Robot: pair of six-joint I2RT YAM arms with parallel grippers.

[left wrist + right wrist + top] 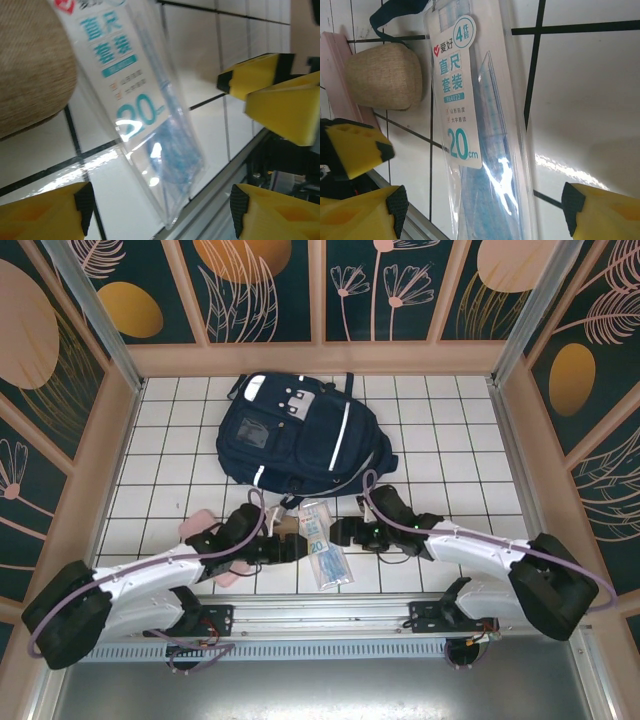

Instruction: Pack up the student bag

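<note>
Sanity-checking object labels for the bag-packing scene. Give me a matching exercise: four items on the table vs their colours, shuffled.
Items:
1. bag
2. ruler pack
3. pouch
4. flat slab

Colours:
A. pink
B. clear with teal print
C. navy with white stripes
D. tan weave

Pairs: 1-C, 2-B, 3-D, 4-A
</note>
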